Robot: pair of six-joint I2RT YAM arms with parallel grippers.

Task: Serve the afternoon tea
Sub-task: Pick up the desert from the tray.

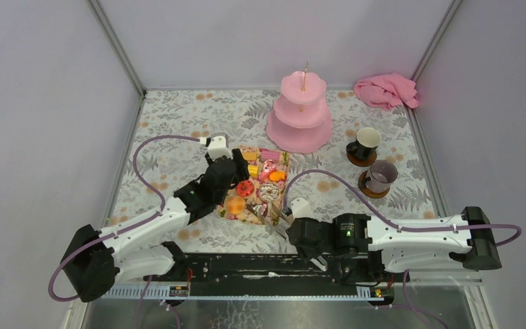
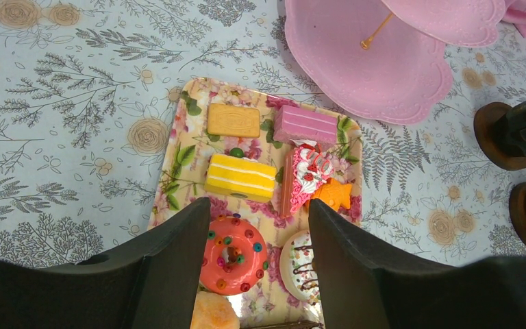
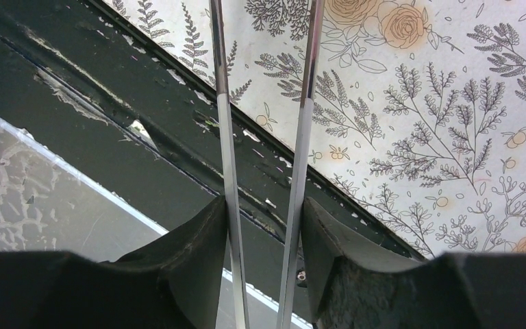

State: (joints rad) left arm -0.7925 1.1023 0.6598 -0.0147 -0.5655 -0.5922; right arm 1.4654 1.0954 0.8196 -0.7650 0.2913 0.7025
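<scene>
1. Progress: no serving shows as done. All three tiers of the pink stand [image 1: 300,130], at the far middle of the table, are bare.
2. Every cake lies on the floral tray [image 2: 180,161], just in front of the stand: biscuit [image 2: 233,120], pink wafer bar [image 2: 306,125], yellow slice [image 2: 241,177], strawberry slice [image 2: 311,171], orange star [image 2: 333,195], red doughnut [image 2: 233,255], white iced round [image 2: 300,267] and orange bun [image 2: 212,312].
3. Black mug [image 1: 364,142] and grey mug [image 1: 381,175] stand right of the stand, each on a brown coaster [image 2: 487,137]. Contents: cannot tell.
4. Left gripper [image 2: 258,212] hovers at the tray's left side, about halfway along, jaws apart and holding nothing, with the doughnut below the gap.
5. Right gripper [image 3: 264,202] is clamped on the metal tongs [image 3: 220,103], both blades against its fingers. The blades stand apart, their tips outside the wrist view. Overhead, the tongs point toward the tray's near corner.
6. Left to do, by my judgement: carry each cake to the tiers, then perhaps set out the mugs.
7. In the way:
   - The cakes are packed close together.
   - The left arm lies across the tray's left side.
   - The upper tiers overhang the bottom plate.
   - The mugs flank the right arm's route to the stand.
   - The pink cloth [image 1: 385,90] sits in the far right corner, out of the way.
</scene>
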